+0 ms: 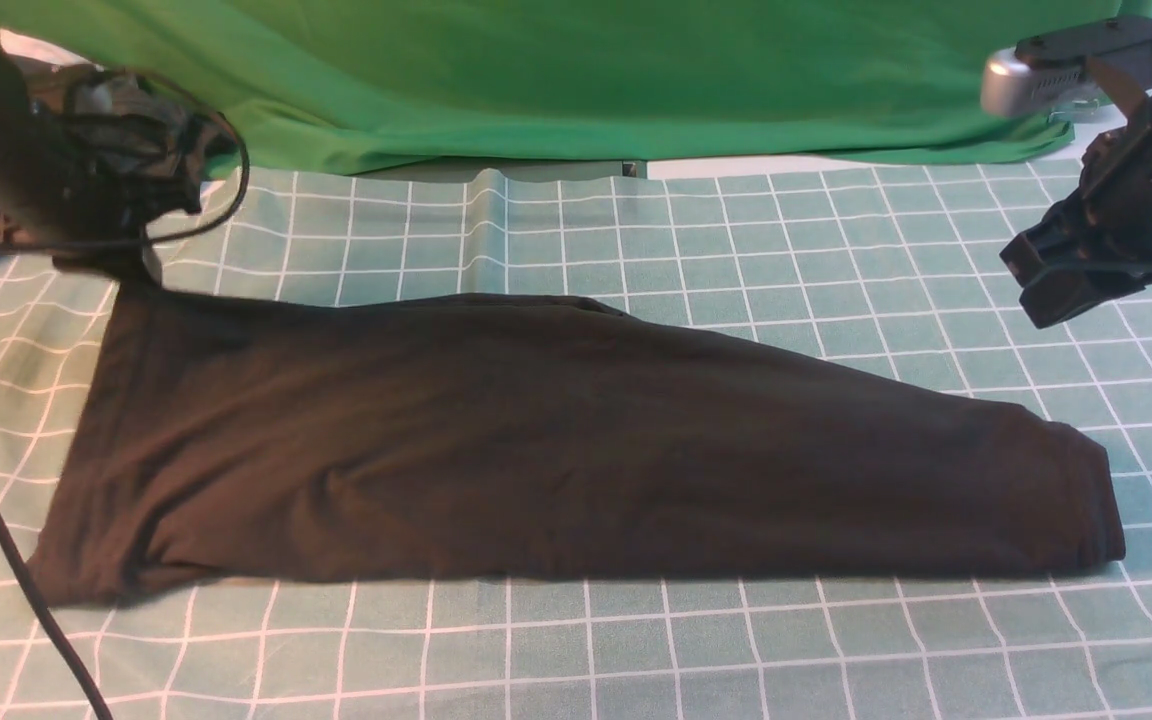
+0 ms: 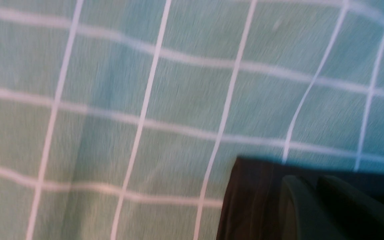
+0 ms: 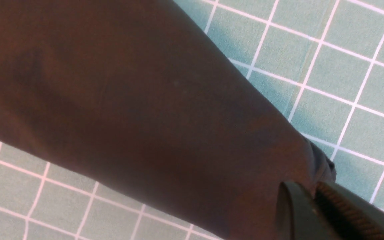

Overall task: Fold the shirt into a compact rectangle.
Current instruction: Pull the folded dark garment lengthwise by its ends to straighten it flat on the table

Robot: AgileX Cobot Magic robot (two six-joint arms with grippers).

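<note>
Black shirt [image 1: 556,440], folded into a long band across the centre of the checked tablecloth [image 1: 736,230]. The left gripper [image 1: 121,265], jaws closed, apparently pinches its ten-o'clock corner; the right gripper [image 1: 1046,290], closed and empty, hovers at two o'clock.

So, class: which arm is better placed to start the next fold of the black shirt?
Left, probably. The left gripper is shut on the shirt at its far left corner; the right gripper hangs shut, clear of it, holding nothing.
</note>
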